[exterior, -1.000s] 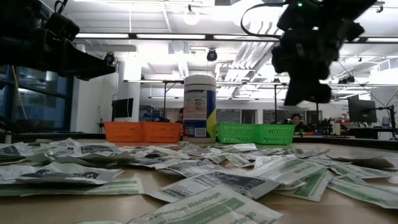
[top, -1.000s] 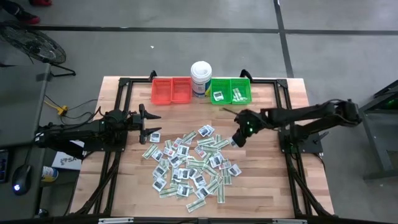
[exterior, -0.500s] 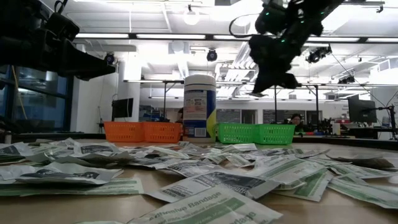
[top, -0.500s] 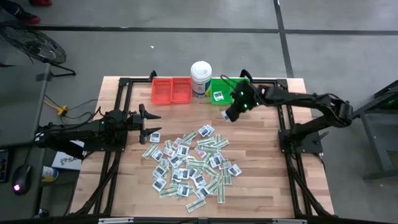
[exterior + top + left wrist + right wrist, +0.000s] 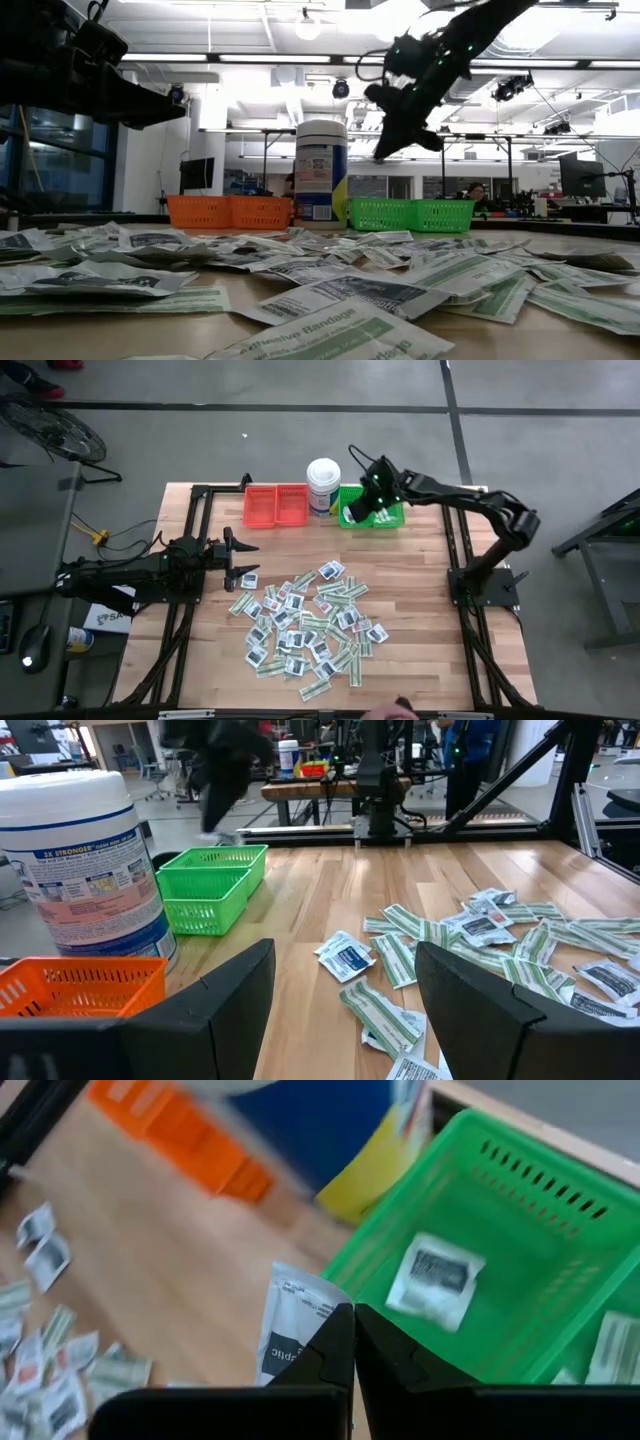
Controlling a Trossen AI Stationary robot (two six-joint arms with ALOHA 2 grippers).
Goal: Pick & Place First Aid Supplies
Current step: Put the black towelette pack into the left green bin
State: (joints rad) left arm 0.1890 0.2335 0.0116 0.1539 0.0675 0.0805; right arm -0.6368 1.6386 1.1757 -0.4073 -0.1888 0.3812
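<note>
Above green bin, packet in right pincer

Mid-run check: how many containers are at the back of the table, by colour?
Red bins: 2
Green bins: 2
White tub: 1
Total: 5

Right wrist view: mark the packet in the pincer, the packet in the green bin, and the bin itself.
Held white packet point(image 5: 290, 1325), right wrist view, middle of its printed face.
Packet in bin point(image 5: 435, 1278), right wrist view, its dark print.
Green bin point(image 5: 545, 1180), right wrist view, slotted far wall.
</note>
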